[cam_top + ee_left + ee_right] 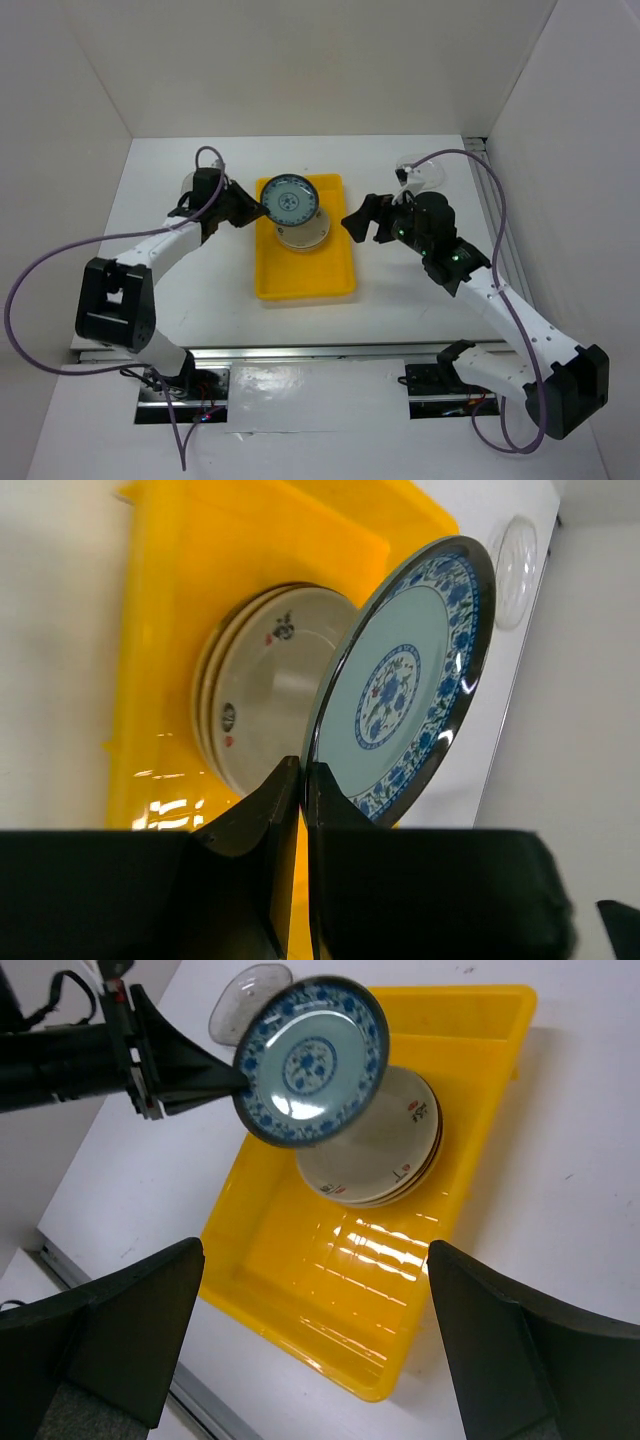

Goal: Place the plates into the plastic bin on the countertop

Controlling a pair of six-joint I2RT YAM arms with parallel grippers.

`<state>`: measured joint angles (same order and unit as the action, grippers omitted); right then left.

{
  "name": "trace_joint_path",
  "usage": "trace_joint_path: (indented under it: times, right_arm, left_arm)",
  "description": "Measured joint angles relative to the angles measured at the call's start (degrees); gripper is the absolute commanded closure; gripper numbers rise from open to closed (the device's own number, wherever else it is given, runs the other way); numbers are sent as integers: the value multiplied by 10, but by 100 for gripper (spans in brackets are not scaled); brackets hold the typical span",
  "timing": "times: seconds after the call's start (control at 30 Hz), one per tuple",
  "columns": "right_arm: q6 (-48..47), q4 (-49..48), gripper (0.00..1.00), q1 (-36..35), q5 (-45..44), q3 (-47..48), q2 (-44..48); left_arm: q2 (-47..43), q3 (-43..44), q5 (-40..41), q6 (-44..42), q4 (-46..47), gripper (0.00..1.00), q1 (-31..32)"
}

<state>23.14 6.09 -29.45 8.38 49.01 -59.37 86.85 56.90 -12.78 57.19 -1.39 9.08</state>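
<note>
A blue-patterned plate [290,198] [410,680] [310,1060] hangs tilted above the far half of the yellow plastic bin [305,290] [180,580] [330,1330]. My left gripper [262,208] [303,765] is shut on the plate's left rim. Under it, inside the bin, lies a stack of cream plates with dark and red marks [305,236] [270,680] [390,1160]. Just right of the bin, my right gripper [358,225] [315,1250] hovers wide open, holding nothing. The bin sits on the white countertop [190,290].
A clear glass plate [515,570] lies on the countertop right of the bin, near the right arm. Another clear glass plate [250,1000] lies left of the bin behind the left gripper. White walls close in the sides and back. The bin's near half holds nothing.
</note>
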Motion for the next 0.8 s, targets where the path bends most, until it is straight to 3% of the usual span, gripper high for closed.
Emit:
trace_joint_path:
  times: [0.2,0.43,0.53,0.6,0.73,0.8]
  right_arm:
    - [8,10,0,15,3,0,30]
    - [15,17,0,20,4,-7,35]
    - [15,19,0,21,3,-7,35]
    - [15,20,0,24,2,-7,35]
    - [15,21,0,40,2,-7,35]
    - [16,21,0,51,2,-8,35]
  left_arm:
    - [73,54,-40,-33,6,100,26]
    - [106,59,-39,-46,2,100,37]
    - [118,62,-40,-47,-3,84,39]
    - [123,62,-40,-48,-5,65,40]
    - [123,66,-37,-49,-16,51,42]
    - [122,69,-33,-49,-20,39,43]
